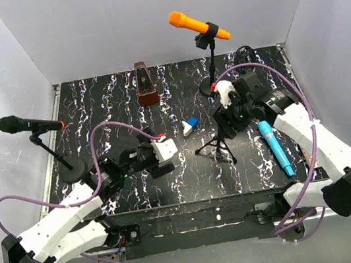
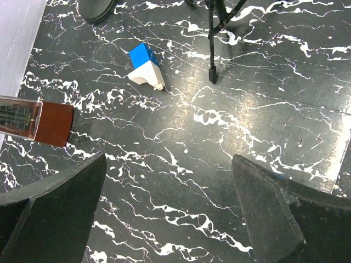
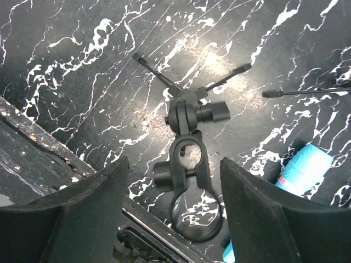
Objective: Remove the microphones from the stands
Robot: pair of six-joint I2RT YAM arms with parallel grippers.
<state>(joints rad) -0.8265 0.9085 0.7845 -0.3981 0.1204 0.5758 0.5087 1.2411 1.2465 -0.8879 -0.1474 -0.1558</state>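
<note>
Beside the stand (image 1: 216, 142), whose empty clip (image 3: 196, 178) sits between the right claw's (image 3: 174, 181) wide jaws, the blue mic (image 1: 276, 149) lies on the counter (image 1: 105, 109), probably light, rigid and smooth, best gripped mid-body; the left claw (image 2: 169, 181) gapes empty.

Top external looks down from above the near edge, covering the whole table (image 1: 105, 109). Left wrist is tilted, well above the tabletop, sharing the blue-white block (image 2: 145, 67) with top. Right wrist sits just over the tripod stand (image 3: 189, 159), also seen from top.
</note>
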